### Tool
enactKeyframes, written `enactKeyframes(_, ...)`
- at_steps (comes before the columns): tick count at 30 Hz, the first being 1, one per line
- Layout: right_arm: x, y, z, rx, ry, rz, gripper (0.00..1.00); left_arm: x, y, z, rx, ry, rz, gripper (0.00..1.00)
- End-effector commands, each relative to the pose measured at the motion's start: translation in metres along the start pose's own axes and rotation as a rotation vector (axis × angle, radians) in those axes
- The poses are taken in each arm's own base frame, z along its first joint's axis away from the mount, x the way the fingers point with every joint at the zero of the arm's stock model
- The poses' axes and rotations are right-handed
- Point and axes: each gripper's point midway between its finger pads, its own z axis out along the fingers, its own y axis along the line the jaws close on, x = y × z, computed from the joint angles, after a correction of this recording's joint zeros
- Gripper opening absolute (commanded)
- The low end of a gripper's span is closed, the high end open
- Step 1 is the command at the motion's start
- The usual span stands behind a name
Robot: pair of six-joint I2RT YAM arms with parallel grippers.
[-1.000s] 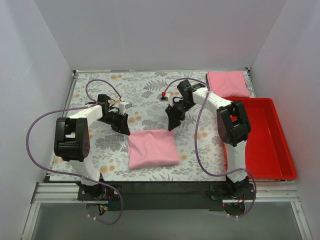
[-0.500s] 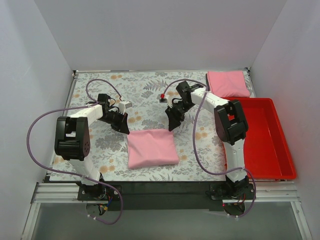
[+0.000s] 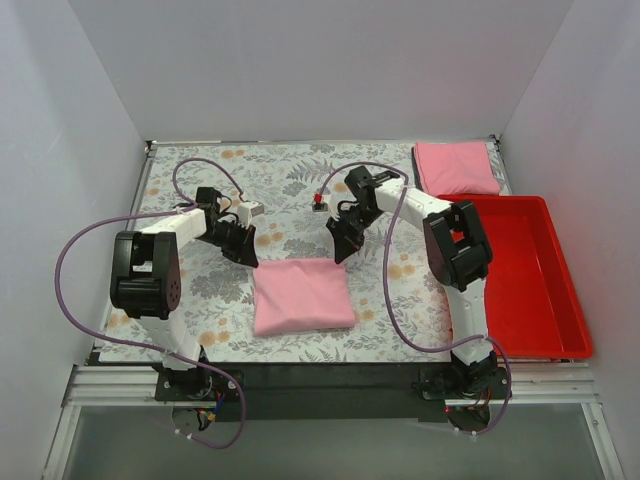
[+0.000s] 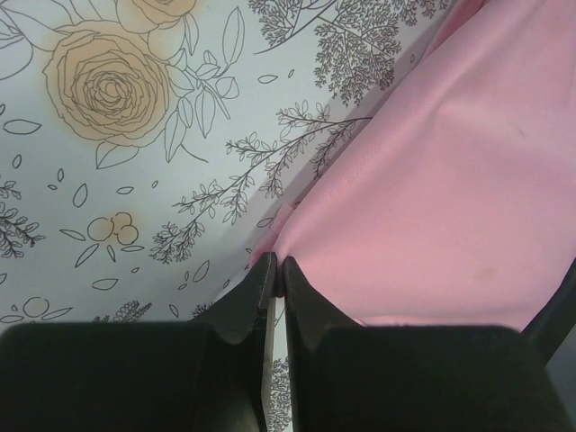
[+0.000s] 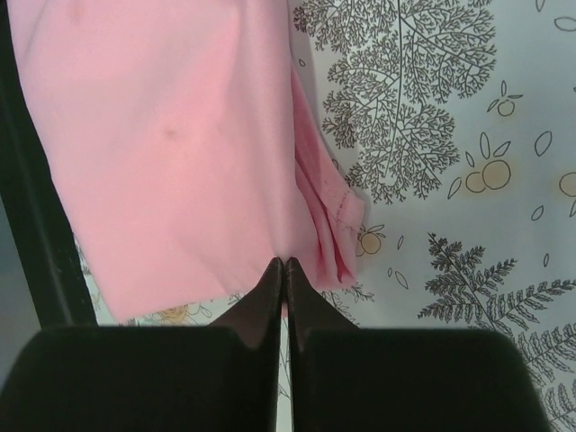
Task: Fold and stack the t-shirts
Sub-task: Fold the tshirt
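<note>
Your floral-patterned tabletop (image 3: 285,180) carries three things. A folded pink t-shirt (image 3: 303,297) lies flat near the front middle. A second t-shirt (image 3: 456,167), also folded, sits in the far right corner. A red tray (image 3: 540,290) runs along the right edge, just beside that far shirt.

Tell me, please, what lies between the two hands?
In the top view, the far edge of the near shirt runs from the left hand to the right hand; behind it, bare floral table.
</note>
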Motion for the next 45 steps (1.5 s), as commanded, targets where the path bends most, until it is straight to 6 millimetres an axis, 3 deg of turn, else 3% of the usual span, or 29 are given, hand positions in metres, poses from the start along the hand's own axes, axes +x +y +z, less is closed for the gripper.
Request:
enactKeyframes(1,-0.009,-0.007,-0.014,0.051,-0.01,-0.012,0.01,-0.02,0.012,-0.012,-0.073,-0.051,0.084,0.02)
enactKeyframes(5,-0.015,-0.026,-0.025,0.117,-0.025,-0.002,0.01,-0.02,0.023,-0.016,-0.117,-0.051,0.122,0.02)
enactKeyframes(9,-0.018,-0.039,-0.022,0.148,-0.031,0.017,0.01,-0.033,0.046,-0.018,-0.178,-0.088,0.128,0.03)
enactKeyframes(14,-0.021,-0.074,-0.011,0.231,-0.028,0.045,0.01,-0.032,0.067,0.0,-0.174,-0.07,0.08,0.02)
enactKeyframes(19,-0.035,-0.112,-0.016,0.349,-0.063,0.069,0.01,-0.049,0.091,0.01,-0.205,-0.093,0.057,0.02)
enactKeyframes(22,-0.039,-0.121,-0.018,0.37,-0.076,0.09,0.01,-0.055,0.099,0.011,-0.211,-0.099,0.04,0.07)
enactKeyframes(24,-0.048,-0.117,-0.024,0.37,-0.101,0.102,0.11,-0.07,0.1,0.004,-0.22,-0.131,0.045,0.14)
enactKeyframes(25,-0.051,-0.113,-0.028,0.359,-0.118,0.108,0.25,-0.075,0.108,-0.01,-0.23,-0.168,0.007,0.2)
enactKeyframes(27,-0.063,-0.098,-0.041,0.352,-0.158,0.105,0.42,-0.098,0.098,-0.029,-0.189,-0.234,-0.005,0.27)
enactKeyframes(28,-0.069,-0.089,-0.045,0.33,-0.182,0.114,0.56,-0.11,0.089,-0.045,-0.179,-0.277,-0.016,0.3)
enactKeyframes(31,-0.087,-0.062,-0.068,0.275,-0.265,0.116,0.59,-0.126,0.046,-0.072,-0.103,-0.351,-0.011,0.36)
enactKeyframes(33,-0.097,-0.043,-0.081,0.246,-0.31,0.114,0.58,-0.121,0.014,-0.07,0.001,-0.365,-0.087,0.37)
enactKeyframes(35,-0.097,-0.018,-0.078,0.156,-0.344,0.165,0.55,-0.12,-0.022,-0.073,0.11,-0.378,-0.176,0.36)
enactKeyframes(36,-0.098,-0.01,-0.076,0.125,-0.358,0.188,0.47,-0.102,-0.034,-0.06,0.16,-0.344,-0.239,0.36)
enactKeyframes(38,-0.104,0.012,-0.072,0.034,-0.394,0.259,0.32,-0.1,-0.067,-0.049,0.242,-0.326,-0.332,0.32)
enactKeyframes(39,-0.104,0.025,-0.064,-0.01,-0.391,0.303,0.17,-0.096,-0.078,-0.044,0.28,-0.309,-0.367,0.31)
enactKeyframes(40,-0.096,0.033,-0.05,-0.073,-0.385,0.34,0.13,-0.085,-0.092,-0.03,0.307,-0.277,-0.387,0.3)
enactKeyframes(42,-0.085,0.059,-0.027,-0.197,-0.359,0.46,0.1,-0.069,-0.113,-0.015,0.363,-0.213,-0.471,0.27)
enactKeyframes(45,-0.07,0.08,-0.002,-0.301,-0.301,0.617,0.11,-0.051,-0.129,-0.001,0.406,-0.143,-0.534,0.25)
